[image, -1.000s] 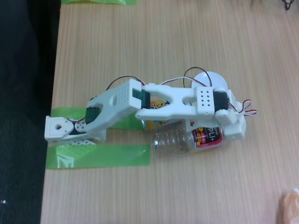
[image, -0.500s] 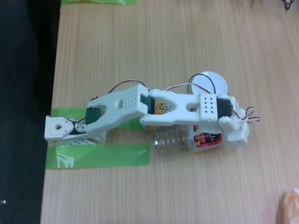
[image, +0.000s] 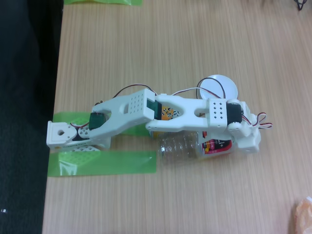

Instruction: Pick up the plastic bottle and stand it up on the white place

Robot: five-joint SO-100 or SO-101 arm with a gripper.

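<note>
The white arm [image: 146, 114] is reaching across the wooden table [image: 170, 44]. The plastic bottle [image: 181, 147] is lying on its side under it, near the white place [image: 222, 84] but not touching it. The gripper [image: 222, 146] is sitting over the label end, and I cannot tell if its fingers are squeezing. A loose hold could be letting the smooth bottle slip or roll.

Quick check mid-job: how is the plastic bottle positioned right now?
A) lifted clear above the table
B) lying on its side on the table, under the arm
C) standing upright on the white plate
B: the plastic bottle lies sideways on the wooden table, apart from the white plate.
</note>
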